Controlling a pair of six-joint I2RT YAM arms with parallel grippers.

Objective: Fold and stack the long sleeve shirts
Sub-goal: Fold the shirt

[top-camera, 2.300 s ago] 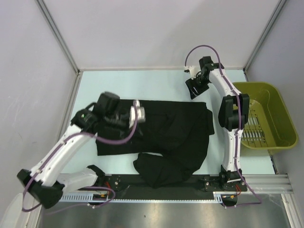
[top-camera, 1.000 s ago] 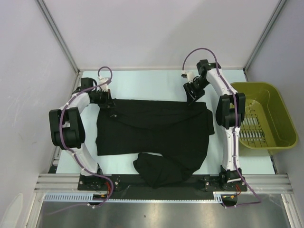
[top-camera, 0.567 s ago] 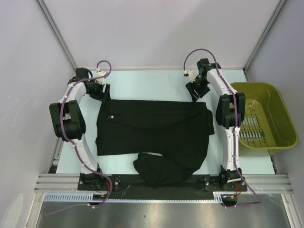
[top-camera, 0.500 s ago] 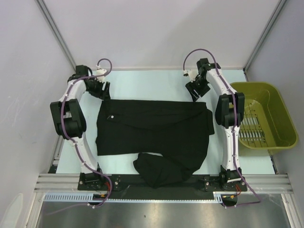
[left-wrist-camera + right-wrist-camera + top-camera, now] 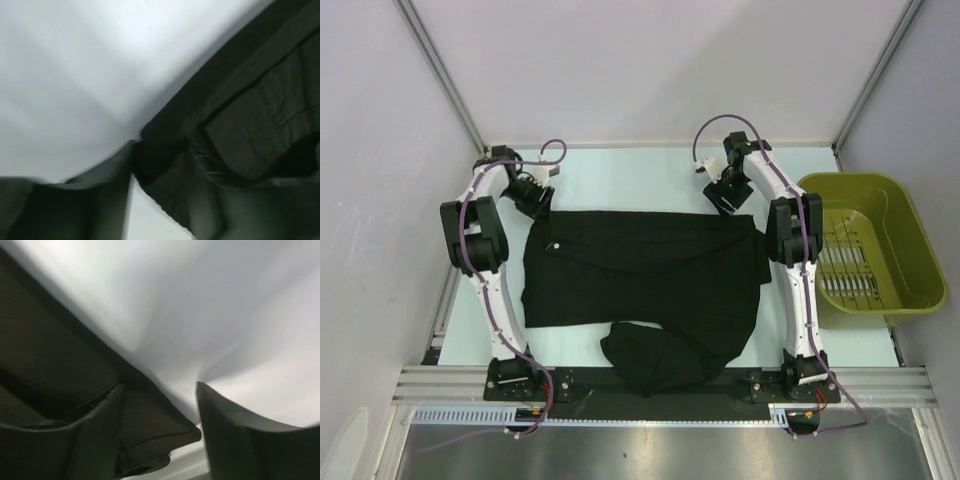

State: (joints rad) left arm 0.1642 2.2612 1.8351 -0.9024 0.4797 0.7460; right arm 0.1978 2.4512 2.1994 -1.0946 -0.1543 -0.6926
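Note:
A black long sleeve shirt (image 5: 640,270) lies spread flat on the pale table. A bunched black mass (image 5: 655,355) lies at its near edge; I cannot tell whether it is a sleeve or a second shirt. My left gripper (image 5: 535,200) is low at the shirt's far left corner. In the left wrist view the left gripper (image 5: 161,150) is open, with the fabric corner (image 5: 165,135) between the jaws. My right gripper (image 5: 725,198) is at the far right corner. In the right wrist view the right gripper (image 5: 160,387) is open around the shirt corner (image 5: 155,420).
An olive-green plastic basket (image 5: 910,240) stands at the right of the table, beside the right arm. Grey walls enclose the table at the back and sides. A metal rail (image 5: 660,385) with the arm bases runs along the near edge.
My left arm swung from over the shirt's left part out to its far left corner and lowered there. My right gripper lowered slightly at the far right corner. The shirt has not moved.

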